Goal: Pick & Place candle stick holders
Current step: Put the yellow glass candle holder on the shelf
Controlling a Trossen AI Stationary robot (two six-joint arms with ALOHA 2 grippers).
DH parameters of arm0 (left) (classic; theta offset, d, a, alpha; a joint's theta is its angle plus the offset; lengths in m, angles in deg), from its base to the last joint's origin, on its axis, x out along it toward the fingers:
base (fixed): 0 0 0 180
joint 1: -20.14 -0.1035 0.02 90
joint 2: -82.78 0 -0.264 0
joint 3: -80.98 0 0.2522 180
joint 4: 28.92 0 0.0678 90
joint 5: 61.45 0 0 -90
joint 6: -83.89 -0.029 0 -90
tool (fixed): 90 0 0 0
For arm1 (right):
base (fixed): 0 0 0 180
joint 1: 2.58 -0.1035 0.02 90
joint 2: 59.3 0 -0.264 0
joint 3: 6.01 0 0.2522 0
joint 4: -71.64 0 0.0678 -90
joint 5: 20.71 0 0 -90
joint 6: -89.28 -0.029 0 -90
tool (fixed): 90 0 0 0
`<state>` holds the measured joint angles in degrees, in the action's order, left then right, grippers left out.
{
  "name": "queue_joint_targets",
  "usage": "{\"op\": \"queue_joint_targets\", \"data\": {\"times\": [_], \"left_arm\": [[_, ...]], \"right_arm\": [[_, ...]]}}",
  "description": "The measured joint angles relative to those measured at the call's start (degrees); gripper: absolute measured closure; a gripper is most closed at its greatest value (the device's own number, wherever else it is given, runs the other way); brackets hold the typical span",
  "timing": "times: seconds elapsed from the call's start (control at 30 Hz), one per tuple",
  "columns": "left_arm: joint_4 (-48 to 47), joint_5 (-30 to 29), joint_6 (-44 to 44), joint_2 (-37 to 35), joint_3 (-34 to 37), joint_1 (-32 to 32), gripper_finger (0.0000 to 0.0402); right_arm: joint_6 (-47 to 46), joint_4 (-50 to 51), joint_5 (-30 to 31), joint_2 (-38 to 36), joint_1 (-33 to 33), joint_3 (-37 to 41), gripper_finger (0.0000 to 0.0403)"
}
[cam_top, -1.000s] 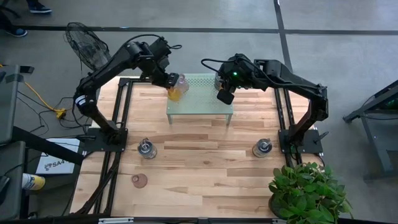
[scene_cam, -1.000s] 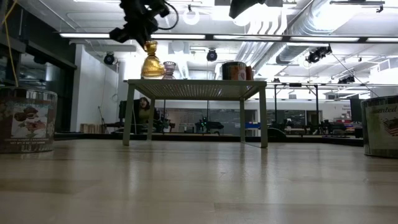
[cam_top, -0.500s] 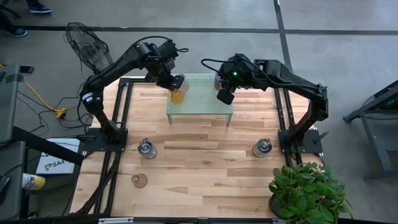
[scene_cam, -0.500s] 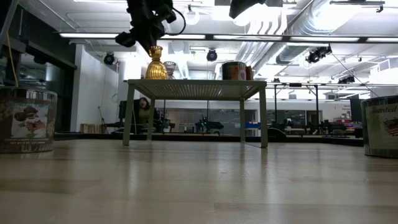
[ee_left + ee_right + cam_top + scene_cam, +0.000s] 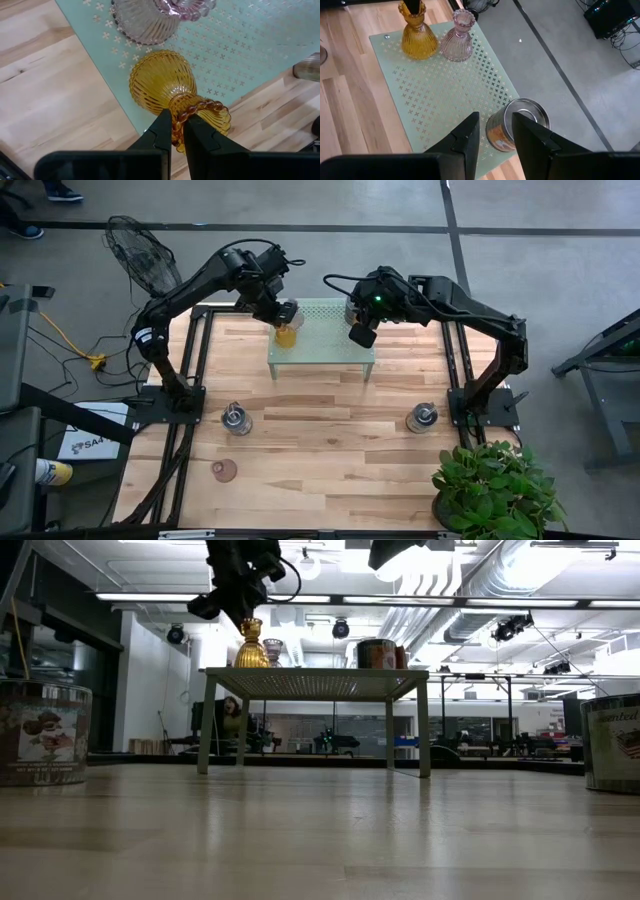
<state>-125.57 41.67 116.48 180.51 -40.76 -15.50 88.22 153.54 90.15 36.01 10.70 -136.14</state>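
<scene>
An amber glass holder (image 5: 286,334) stands upright on the pale green perforated stand (image 5: 330,345), near its left edge; it also shows in the low view (image 5: 250,646) and the left wrist view (image 5: 160,80). My left gripper (image 5: 178,131) is shut on its top. A pinkish glass holder (image 5: 150,20) stands right behind it on the stand. My right gripper (image 5: 495,131) is open and empty above the stand's right part, over a silvery tin holder (image 5: 517,125). Two silvery holders (image 5: 236,419) (image 5: 421,418) stand on the table. My left gripper pinches the amber holder's beaded top rim (image 5: 186,114) between its two fingers, which seem to stand one inside the opening and one outside. The fingers come from above, slanting in from the table's left. The holder is upright, its foot on the stand.
A small reddish-brown round thing (image 5: 224,470) lies near the table's front left. A potted plant (image 5: 495,490) stands at the front right corner. A fan (image 5: 135,250) stands beyond the far left corner. Bare wood lies between the stand and the near edge.
My left gripper has carried the amber holder a little toward the table's right, over the stand's left edge. The holder has come down upright onto the stand beside the pinkish holder. The gripper stays shut on it.
</scene>
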Motion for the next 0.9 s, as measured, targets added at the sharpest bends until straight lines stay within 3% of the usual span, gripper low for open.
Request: {"op": "queue_joint_targets", "data": {"times": [0.7, 0.9], "left_arm": [[0.0, -0.5, -0.3, 1.4, 0.0, 0.0, 0.0382], [0.0, -1.8, 0.2, 1.4, 0.0, 0.0, 0.0365]], "right_arm": [[0.0, 0.3, 0.0, 0.0, 0.0, 0.0, 0.0292], [0.0, 0.3, 0.0, 0.0, 0.0, 0.0, 0.0292]]}}
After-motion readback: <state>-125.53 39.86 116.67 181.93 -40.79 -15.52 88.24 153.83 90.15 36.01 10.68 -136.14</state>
